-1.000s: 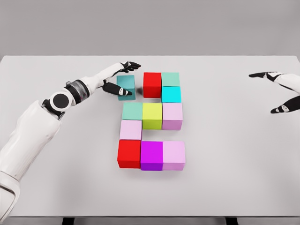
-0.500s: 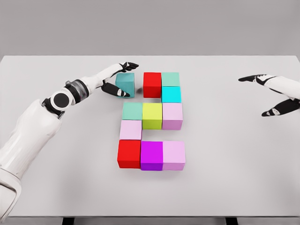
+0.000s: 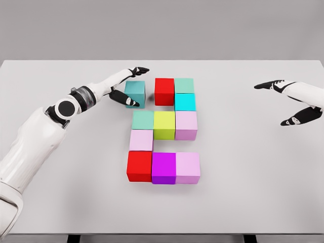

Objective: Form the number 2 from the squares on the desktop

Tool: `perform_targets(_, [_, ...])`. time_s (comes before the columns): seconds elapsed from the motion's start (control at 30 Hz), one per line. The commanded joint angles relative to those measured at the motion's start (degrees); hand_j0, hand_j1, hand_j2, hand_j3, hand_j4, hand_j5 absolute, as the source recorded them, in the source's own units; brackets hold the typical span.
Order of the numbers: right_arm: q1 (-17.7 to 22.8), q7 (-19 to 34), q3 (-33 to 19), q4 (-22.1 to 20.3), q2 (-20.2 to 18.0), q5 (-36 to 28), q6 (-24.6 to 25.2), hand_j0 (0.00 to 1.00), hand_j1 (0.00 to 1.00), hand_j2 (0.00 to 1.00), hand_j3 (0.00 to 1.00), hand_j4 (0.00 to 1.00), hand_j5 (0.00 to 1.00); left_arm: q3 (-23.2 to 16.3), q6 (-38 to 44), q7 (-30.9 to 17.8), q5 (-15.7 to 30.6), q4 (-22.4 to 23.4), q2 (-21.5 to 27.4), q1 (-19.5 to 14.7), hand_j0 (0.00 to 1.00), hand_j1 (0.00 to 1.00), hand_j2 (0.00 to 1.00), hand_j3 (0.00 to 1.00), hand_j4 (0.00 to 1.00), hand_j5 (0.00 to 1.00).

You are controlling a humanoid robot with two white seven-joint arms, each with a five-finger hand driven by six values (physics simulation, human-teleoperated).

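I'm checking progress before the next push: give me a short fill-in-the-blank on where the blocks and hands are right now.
1. The left hand is at the ____ block, which sits apart from the rest.
2. Right of the gap stands a ____ block.
3. The bottom row's middle block is ____.
4. The right hand holds ____.

Missing words: teal; red; magenta; nothing

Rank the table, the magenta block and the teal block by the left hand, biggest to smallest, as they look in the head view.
1. The table, by far the largest.
2. The magenta block and the teal block: magenta looks bigger, but it sits nearer the camera, so I won't rank them.
The left hand is at the teal block.
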Motion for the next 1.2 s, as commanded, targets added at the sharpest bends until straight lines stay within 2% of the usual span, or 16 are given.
perform_targets(0.0, [0.0,0.0,0.0,0.0,-0.1,-0.3,0.2,1.00,1.00,1.00,1.00,1.00,1.00,0.0,0.1,0.0,0.1,0.0,-0.1,0.0,0.98,0.98,0.98,0.98,0.98,0.98])
perform_targets(1.17, [1.2,0.0,-0.4,-0.3,-1.1,0.5,0.2,1.00,1.00,1.00,1.00,1.00,1.00,0.4,0.1,0.0,-2.6,0.0,0.0,-0.3,0.99,0.99,0.99,0.99,0.99,0.99])
